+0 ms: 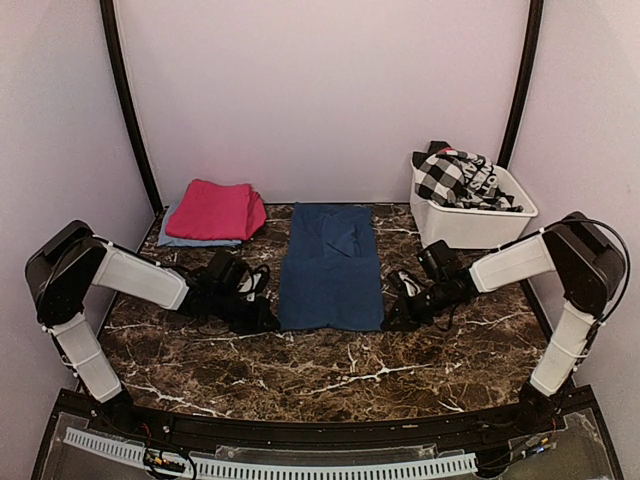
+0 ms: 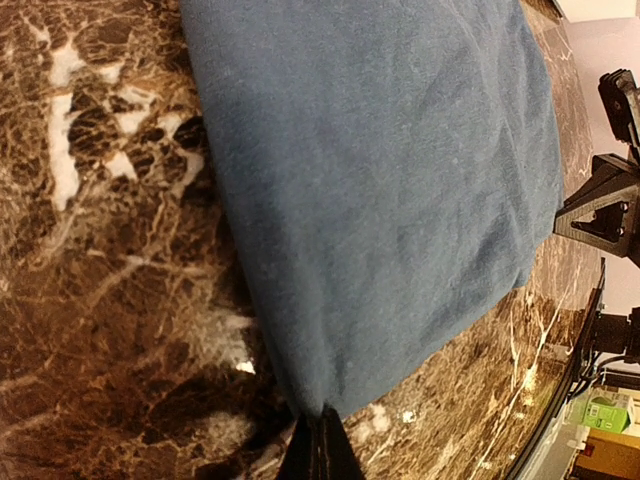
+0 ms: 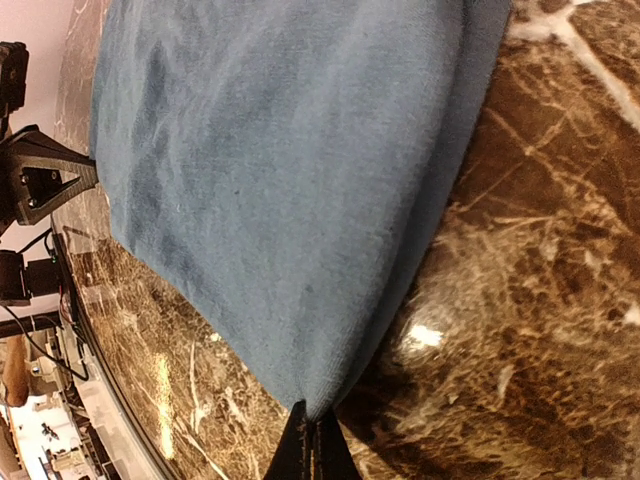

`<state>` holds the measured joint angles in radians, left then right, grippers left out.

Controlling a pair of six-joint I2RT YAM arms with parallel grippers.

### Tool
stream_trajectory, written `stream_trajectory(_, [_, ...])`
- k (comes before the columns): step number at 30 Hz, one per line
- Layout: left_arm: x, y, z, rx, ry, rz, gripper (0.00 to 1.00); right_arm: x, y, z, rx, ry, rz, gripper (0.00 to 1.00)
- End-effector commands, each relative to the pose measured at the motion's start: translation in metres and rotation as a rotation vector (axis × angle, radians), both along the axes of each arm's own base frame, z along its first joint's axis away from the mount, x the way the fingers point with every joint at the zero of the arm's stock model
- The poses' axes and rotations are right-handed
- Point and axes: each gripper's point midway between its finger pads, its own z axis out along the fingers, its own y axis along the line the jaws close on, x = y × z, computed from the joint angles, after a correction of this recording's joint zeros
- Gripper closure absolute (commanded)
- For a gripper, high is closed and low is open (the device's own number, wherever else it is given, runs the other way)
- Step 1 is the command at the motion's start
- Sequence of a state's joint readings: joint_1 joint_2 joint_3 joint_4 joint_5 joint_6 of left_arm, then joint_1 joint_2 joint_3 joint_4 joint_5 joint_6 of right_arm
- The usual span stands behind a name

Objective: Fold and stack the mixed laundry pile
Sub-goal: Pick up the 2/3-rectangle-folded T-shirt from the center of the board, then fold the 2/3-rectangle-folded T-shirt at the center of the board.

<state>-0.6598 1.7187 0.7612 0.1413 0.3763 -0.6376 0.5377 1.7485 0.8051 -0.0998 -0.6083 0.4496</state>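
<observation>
A navy-blue sheet (image 1: 331,265) lies folded lengthwise in the middle of the table. My left gripper (image 1: 268,322) is shut on its near left corner (image 2: 322,408). My right gripper (image 1: 390,322) is shut on its near right corner (image 3: 318,408). The sheet partly fills both wrist views (image 2: 380,180) (image 3: 290,170). A folded magenta-pink cloth (image 1: 215,209) rests on a light-blue piece (image 1: 176,238) at the back left. A black-and-white checked garment (image 1: 458,178) lies in the tub.
A white plastic tub (image 1: 470,224) stands at the back right, close behind my right arm. The table is dark brown marble (image 1: 330,370). White walls enclose the back and sides.
</observation>
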Motion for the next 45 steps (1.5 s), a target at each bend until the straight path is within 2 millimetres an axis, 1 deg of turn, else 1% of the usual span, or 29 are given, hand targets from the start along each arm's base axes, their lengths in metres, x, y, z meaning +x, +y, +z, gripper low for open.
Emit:
stream_trajectory(1, [-0.014,-0.005,0.017,-0.042,-0.027,-0.051,1.00,-0.013,0.006,0.016,0.022,-0.034,0.027,1.00])
stream_trajectory(4, [-0.025,0.001,0.012,-0.037,-0.006,-0.049,1.00,-0.022,0.003,0.018,0.016,-0.029,0.019,1.00])
stream_trajectory(5, [-0.028,0.003,0.014,-0.042,-0.007,-0.050,1.00,-0.026,0.001,0.019,0.014,-0.027,0.014,1.00])
stream_trajectory(6, [-0.035,0.004,0.012,-0.038,0.005,-0.058,1.00,-0.030,-0.001,0.020,0.012,-0.024,0.015,1.00])
stream_trajectory(7, [-0.037,0.004,0.016,-0.046,-0.003,-0.063,1.00,-0.035,-0.002,0.021,0.011,-0.022,0.016,1.00])
stream_trajectory(8, [-0.046,0.006,0.013,-0.043,0.007,-0.076,1.00,-0.042,-0.004,0.020,0.009,-0.015,0.019,1.00])
stream_trajectory(9, [-0.049,0.005,0.018,-0.054,-0.004,-0.084,1.00,-0.048,-0.004,0.021,0.011,-0.011,0.026,1.00])
stream_trajectory(10, [-0.058,0.006,0.016,-0.054,0.007,-0.102,1.00,-0.054,-0.004,0.022,0.014,-0.009,0.034,1.00])
stream_trajectory(12, [-0.070,0.004,0.020,-0.065,0.010,-0.139,1.00,-0.068,-0.001,0.024,0.027,-0.008,0.059,1.00])
stream_trajectory(14, [-0.081,-0.001,0.028,-0.077,0.001,-0.186,1.00,-0.077,0.002,0.028,0.039,0.000,0.080,1.00])
stream_trajectory(15, [-0.086,-0.005,0.035,-0.087,-0.008,-0.209,1.00,-0.080,0.004,0.032,0.049,-0.002,0.086,1.00])
stream_trajectory(18, [-0.088,-0.013,0.057,-0.129,-0.033,-0.229,1.00,-0.079,0.008,0.054,0.082,-0.038,0.093,1.00])
stream_trajectory(21, [-0.073,-0.022,0.077,-0.142,-0.077,-0.209,1.00,-0.068,0.014,0.075,0.095,-0.093,0.093,1.00])
stream_trajectory(22, [-0.070,-0.025,0.077,-0.140,-0.077,-0.207,1.00,-0.064,0.017,0.082,0.097,-0.109,0.095,1.00])
stream_trajectory(23, [-0.064,-0.031,0.086,-0.155,-0.095,-0.207,1.00,-0.058,0.020,0.089,0.103,-0.130,0.097,1.00])
stream_trajectory(26, [-0.049,-0.042,0.093,-0.162,-0.119,-0.192,1.00,-0.044,0.027,0.097,0.097,-0.168,0.091,1.00])
stream_trajectory(30, [-0.025,-0.048,0.101,-0.174,-0.151,-0.154,1.00,-0.020,0.033,0.105,0.102,-0.215,0.075,1.00])
stream_trajectory(32, [-0.008,-0.046,0.107,-0.187,-0.170,-0.123,1.00,-0.004,0.032,0.107,0.104,-0.230,0.054,1.00])
stream_trajectory(33, [-0.003,-0.046,0.106,-0.186,-0.170,-0.118,1.00,0.003,0.032,0.110,0.107,-0.241,0.048,1.00])
stream_trajectory(34, [0.006,-0.046,0.112,-0.195,-0.184,-0.107,1.00,0.010,0.032,0.112,0.110,-0.251,0.041,1.00])
stream_trajectory(35, [0.011,-0.045,0.109,-0.190,-0.180,-0.102,1.00,0.018,0.032,0.116,0.115,-0.263,0.036,1.00])
stream_trajectory(36, [0.020,-0.043,0.114,-0.199,-0.194,-0.087,1.00,0.026,0.031,0.119,0.114,-0.277,0.031,1.00])
stream_trajectory(37, [0.025,-0.043,0.111,-0.196,-0.192,-0.081,1.00,0.035,0.031,0.123,0.112,-0.294,0.023,1.00])
stream_trajectory(38, [0.034,-0.042,0.117,-0.207,-0.207,-0.071,1.00,0.043,0.030,0.126,0.110,-0.308,0.014,1.00])
stream_trajectory(39, [0.039,-0.041,0.114,-0.205,-0.203,-0.067,1.00,0.053,0.028,0.128,0.111,-0.318,0.005,1.00])
stream_trajectory(40, [0.049,-0.040,0.119,-0.211,-0.219,-0.058,1.00,0.062,0.027,0.132,0.112,-0.330,-0.006,1.00])
stream_trajectory(42, [0.063,-0.040,0.122,-0.214,-0.235,-0.046,1.00,0.080,0.024,0.136,0.114,-0.346,-0.027,1.00])
stream_trajectory(43, [0.071,-0.042,0.125,-0.215,-0.246,-0.045,1.00,0.091,0.024,0.142,0.122,-0.364,-0.033,1.00])
stream_trajectory(45, [0.087,-0.043,0.128,-0.215,-0.262,-0.032,1.00,0.108,0.024,0.145,0.124,-0.379,-0.041,1.00])
